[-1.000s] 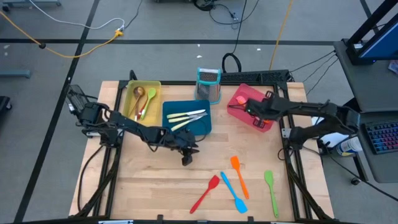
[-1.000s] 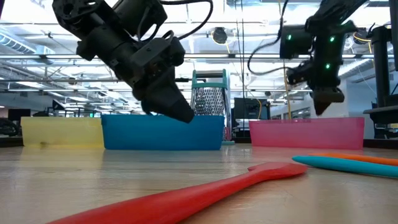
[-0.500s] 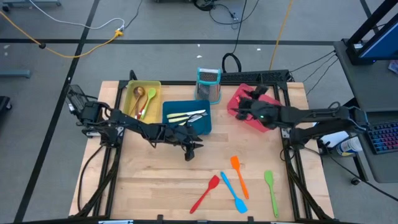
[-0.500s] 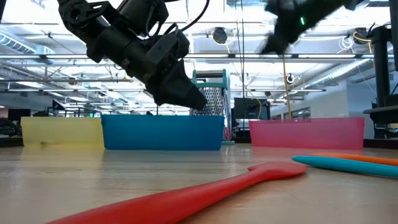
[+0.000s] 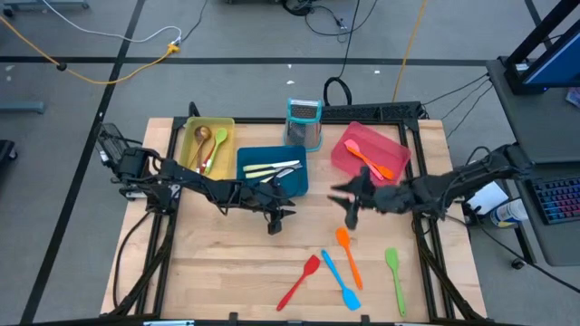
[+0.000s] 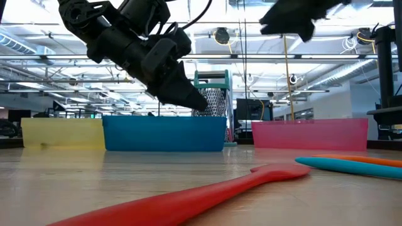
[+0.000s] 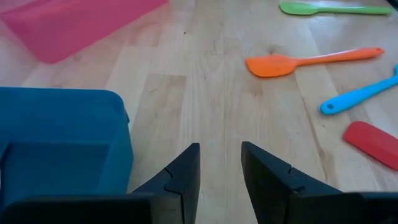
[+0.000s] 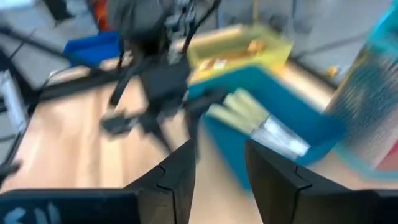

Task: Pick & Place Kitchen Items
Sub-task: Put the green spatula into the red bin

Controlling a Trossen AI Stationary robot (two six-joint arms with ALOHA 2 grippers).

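Right gripper point(image 5: 349, 210), fingers spread and empty, has swung off the pink rectangular tray point(image 5: 396, 148) toward the orange silicone spatula point(image 5: 348, 254). Probably next pick; left gripper point(image 5: 275, 226) waits, spread.

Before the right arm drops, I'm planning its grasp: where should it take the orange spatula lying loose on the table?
Grip the orange spatula mid-handle, coming straight down. It lies flat on the table, wide blade toward the trays and slim handle running toward the front edge. Close across the handle's width; the blue spatula lies close alongside, so stay nearer the blade. The right tool is still moving, part open, well above the table.
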